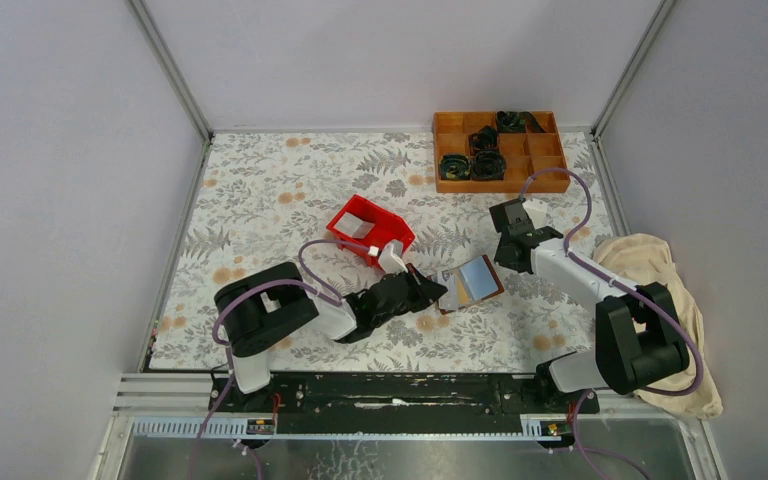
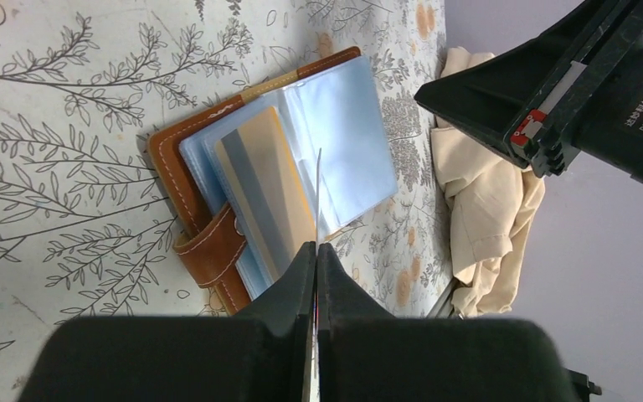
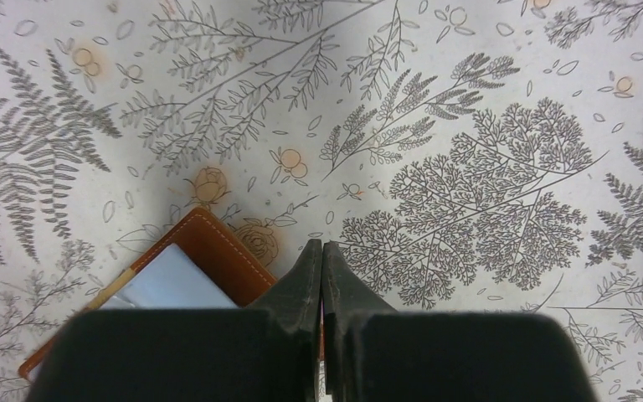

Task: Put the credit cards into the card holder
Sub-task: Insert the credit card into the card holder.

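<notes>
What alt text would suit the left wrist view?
The left gripper pinches a thin card, seen edge-on, over the open wallet on a floral tablecloth. A gold card lies among its clear sleeves; the right arm hangs top right.

My left arm [image 1: 280, 310] and right arm [image 1: 600, 290] are both made of chunky black joints and white tubes, and a thin purple cable [image 1: 560, 171] loops along each one. The fingers [image 2: 289, 293] are black, smooth and pointy like wedges. The right arm's black end has a small red tab [image 2: 529, 127] and tiny white letters [image 2: 640, 105].
</notes>
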Robot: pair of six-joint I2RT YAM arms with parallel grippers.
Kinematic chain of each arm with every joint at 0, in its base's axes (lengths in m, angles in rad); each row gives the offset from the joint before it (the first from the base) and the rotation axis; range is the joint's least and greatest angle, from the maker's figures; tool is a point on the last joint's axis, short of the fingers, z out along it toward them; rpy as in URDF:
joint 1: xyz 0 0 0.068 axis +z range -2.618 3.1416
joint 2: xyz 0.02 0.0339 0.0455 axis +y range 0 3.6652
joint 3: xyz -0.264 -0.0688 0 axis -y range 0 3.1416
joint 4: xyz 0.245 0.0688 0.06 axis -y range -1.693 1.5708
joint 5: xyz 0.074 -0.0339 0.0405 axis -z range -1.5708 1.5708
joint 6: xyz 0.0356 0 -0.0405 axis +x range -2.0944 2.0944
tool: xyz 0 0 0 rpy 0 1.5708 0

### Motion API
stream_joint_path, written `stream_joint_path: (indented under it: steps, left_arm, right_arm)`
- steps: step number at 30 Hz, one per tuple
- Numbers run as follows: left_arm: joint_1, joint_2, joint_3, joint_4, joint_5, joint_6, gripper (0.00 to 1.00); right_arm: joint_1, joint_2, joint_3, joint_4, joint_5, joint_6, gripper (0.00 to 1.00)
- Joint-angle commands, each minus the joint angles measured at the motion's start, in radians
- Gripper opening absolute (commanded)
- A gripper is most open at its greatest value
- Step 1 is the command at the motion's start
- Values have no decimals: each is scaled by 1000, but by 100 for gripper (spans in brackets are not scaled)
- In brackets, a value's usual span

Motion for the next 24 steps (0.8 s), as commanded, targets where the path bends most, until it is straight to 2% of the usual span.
stream_joint_path:
  steps: [1, 9, 24]
  left_arm:
    - [-12, 12, 30, -28, -71, -33, 0]
    - [-23, -15, 30, -94, -112, -14, 0]
    - [-25, -77, 28, -187, -166, 77, 0]
  right_arm:
    - [-23, 18, -27, 47, -83, 11, 0]
    - [-23, -19, -115, 79, -212, 77, 0]
    - [-6, -74, -254, 179, -342, 148, 0]
